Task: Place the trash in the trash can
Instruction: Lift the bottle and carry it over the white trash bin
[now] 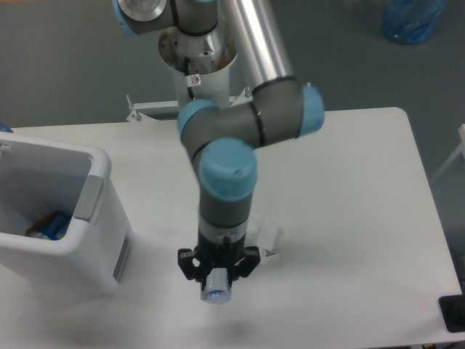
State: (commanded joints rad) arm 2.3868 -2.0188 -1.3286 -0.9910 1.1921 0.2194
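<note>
My gripper (218, 282) points down at a slight tilt, raised over the front middle of the table, and is shut on the clear crushed bottle (216, 294). Only the bottle's round end shows under the wrist; the fingers show on either side of it. A faint shadow lies on the table below it. The crumpled clear-white wrapper (269, 235) lies on the table just right of and behind the gripper, partly hidden by the forearm. At the left edge stands the white trash can (99, 176), open at the top, well apart from the gripper.
Inside the trash can lies a blue and orange item (49, 225). A black object (453, 313) sits at the table's front right corner. A blue bag (412, 19) lies on the floor at the far right. The arm's base stands behind the table's back edge.
</note>
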